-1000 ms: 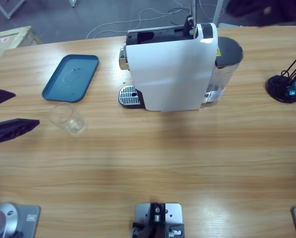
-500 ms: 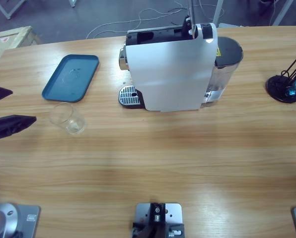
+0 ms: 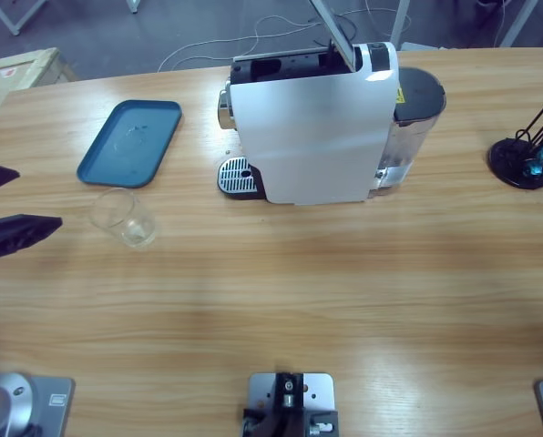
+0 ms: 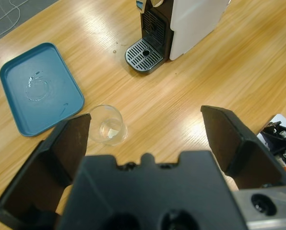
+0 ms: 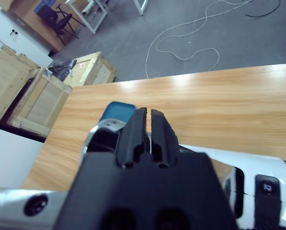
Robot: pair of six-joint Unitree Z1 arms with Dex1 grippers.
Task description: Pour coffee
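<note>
A small clear glass tumbler (image 3: 124, 217) stands upright on the table, left of the white coffee machine (image 3: 312, 127). No coffee shows in it or anywhere else. My left gripper (image 3: 35, 198) is open at the table's left edge, a short way left of the tumbler and not touching it. In the left wrist view the tumbler (image 4: 107, 124) sits just ahead of the left jaw of that gripper (image 4: 145, 117). My right gripper (image 5: 148, 112) is shut on nothing, hovering over the machine's top (image 5: 258, 167).
A teal tray (image 3: 130, 141) with a few clear drops lies behind the tumbler. The machine's drip grate (image 3: 237, 175) faces left. A thin silver bar (image 3: 331, 27) leans over the machine's top. A black stand (image 3: 522, 164) sits at the far right.
My left gripper has drawn back a little toward the left edge, away from the tumbler. The silver bar above the machine has gone from upright to leaning left.
</note>
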